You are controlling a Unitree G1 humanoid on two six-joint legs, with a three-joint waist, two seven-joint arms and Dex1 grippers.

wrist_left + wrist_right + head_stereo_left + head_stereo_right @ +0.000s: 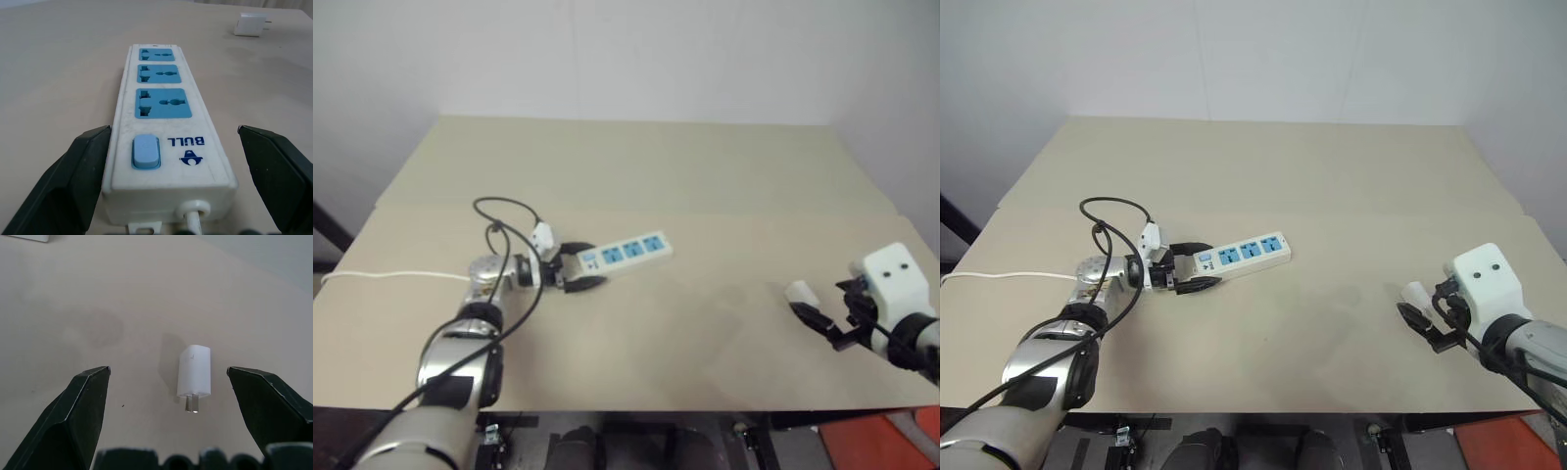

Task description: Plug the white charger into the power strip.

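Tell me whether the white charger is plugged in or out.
Out. The white charger lies on the table with its prongs bare, apart from the power strip, whose three blue sockets are all empty.

The strip is white with three blue socket faces, a pale blue switch and a dark blue "BULL" mark with a small logo beside it; its cord is white too. The charger is plain white with silvery prongs. The worktop is pinkish beige in front and greyer green at the back. Both the left pincer and the right pincer have black fingers.
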